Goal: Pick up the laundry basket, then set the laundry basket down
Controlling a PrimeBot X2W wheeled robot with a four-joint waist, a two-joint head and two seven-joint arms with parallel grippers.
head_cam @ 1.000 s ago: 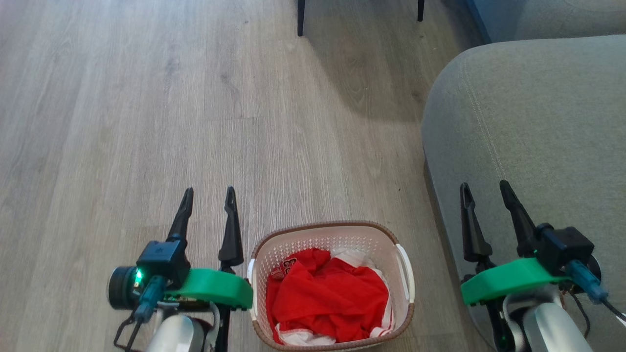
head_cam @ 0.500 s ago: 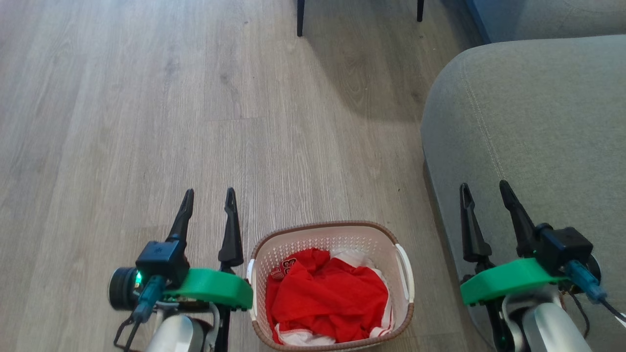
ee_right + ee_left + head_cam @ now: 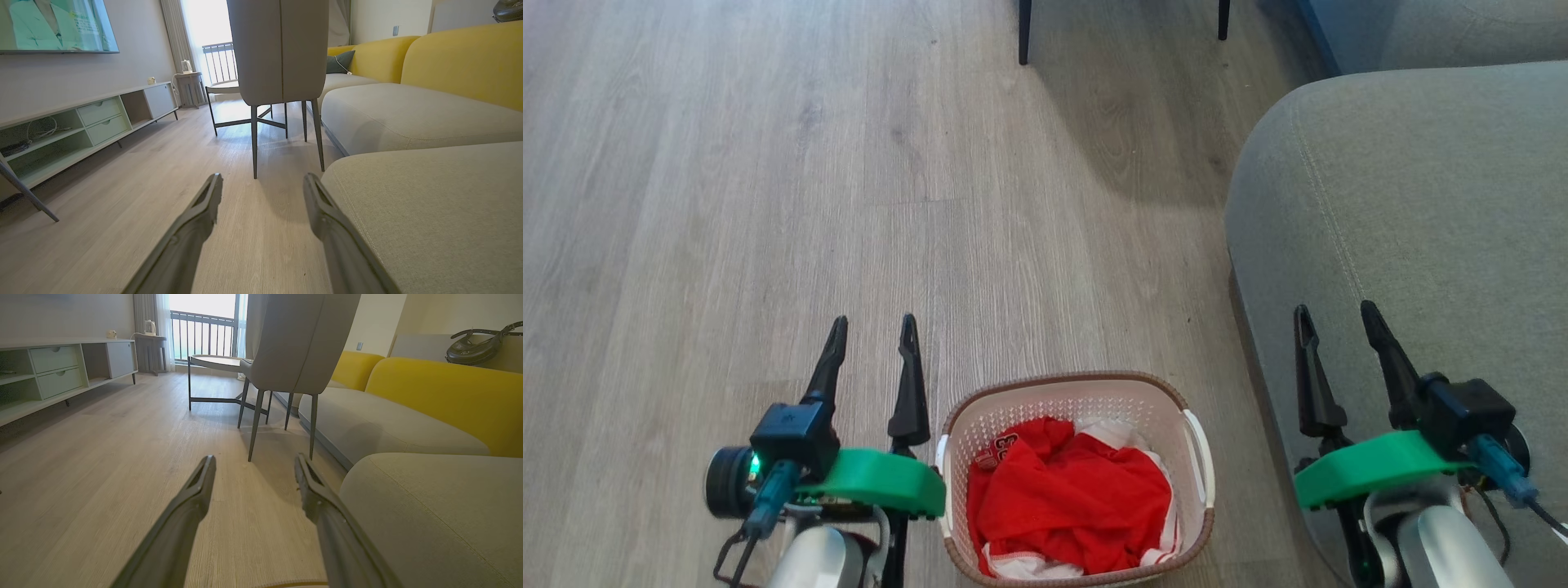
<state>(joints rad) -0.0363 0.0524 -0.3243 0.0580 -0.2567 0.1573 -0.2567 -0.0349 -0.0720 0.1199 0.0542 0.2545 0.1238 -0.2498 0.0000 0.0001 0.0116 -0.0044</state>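
The laundry basket (image 3: 1086,396) stands on the wooden floor at the bottom centre of the head view, pale pink-beige with perforated walls, a brown rim and white side handles. Red and white clothes (image 3: 1070,498) lie inside it. My left gripper (image 3: 872,327) hovers just left of the basket, open and empty, its fingers pointing away from me. My right gripper (image 3: 1333,318) is open and empty to the basket's right, over the grey sofa cushion. In the wrist views the left gripper (image 3: 254,462) and right gripper (image 3: 263,179) show spread fingers with nothing between them.
A grey sofa cushion (image 3: 1413,212) fills the right side, close to the basket. Two dark chair legs (image 3: 1024,33) stand on the floor ahead. The grey chair (image 3: 294,343), yellow sofa backs (image 3: 441,392), a round side table (image 3: 212,361) and a low media cabinet (image 3: 81,122) lie further off.
The whole head view has shifted down a few pixels, so the camera moved slightly. Both grippers stay open and the basket stays where it was.
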